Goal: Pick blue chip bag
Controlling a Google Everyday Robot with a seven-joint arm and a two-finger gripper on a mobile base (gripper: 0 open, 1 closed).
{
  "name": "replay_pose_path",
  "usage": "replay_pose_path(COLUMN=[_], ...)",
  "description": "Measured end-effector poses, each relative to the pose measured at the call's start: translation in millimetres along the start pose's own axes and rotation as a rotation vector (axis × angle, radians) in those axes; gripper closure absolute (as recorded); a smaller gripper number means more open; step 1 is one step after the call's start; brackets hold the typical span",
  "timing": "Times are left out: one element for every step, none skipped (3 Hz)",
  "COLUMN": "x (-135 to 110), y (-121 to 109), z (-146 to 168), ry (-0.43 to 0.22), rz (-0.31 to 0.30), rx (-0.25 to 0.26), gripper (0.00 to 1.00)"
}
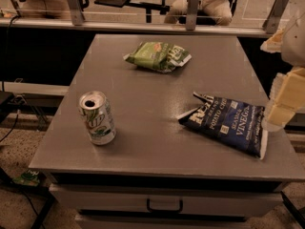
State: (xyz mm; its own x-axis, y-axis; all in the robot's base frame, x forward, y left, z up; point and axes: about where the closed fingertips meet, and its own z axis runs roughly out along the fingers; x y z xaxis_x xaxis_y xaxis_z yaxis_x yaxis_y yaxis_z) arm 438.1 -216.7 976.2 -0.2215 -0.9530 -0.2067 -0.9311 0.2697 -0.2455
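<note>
The blue chip bag (226,123) lies flat and crinkled on the right part of the grey table (152,142), its white "VINEGAR" lettering facing up and white seams at its ends. My gripper (281,106) is at the right edge of the view, a pale blocky shape just above and to the right of the bag's right end, close to it. Only part of the gripper shows.
A green chip bag (158,56) lies at the back middle of the table. An opened soda can (97,117) stands upright at the front left. A drawer handle (164,206) is below the table's front edge. A railing and chairs stand behind.
</note>
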Motion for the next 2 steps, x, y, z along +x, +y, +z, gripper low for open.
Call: replay_pose_path(x=[0,4], y=[0,-2], z=[0,13], ry=[0.0,-0.004], rz=[0.0,0.026], rx=[0.0,-0.004], gripper=[0.0,0.0])
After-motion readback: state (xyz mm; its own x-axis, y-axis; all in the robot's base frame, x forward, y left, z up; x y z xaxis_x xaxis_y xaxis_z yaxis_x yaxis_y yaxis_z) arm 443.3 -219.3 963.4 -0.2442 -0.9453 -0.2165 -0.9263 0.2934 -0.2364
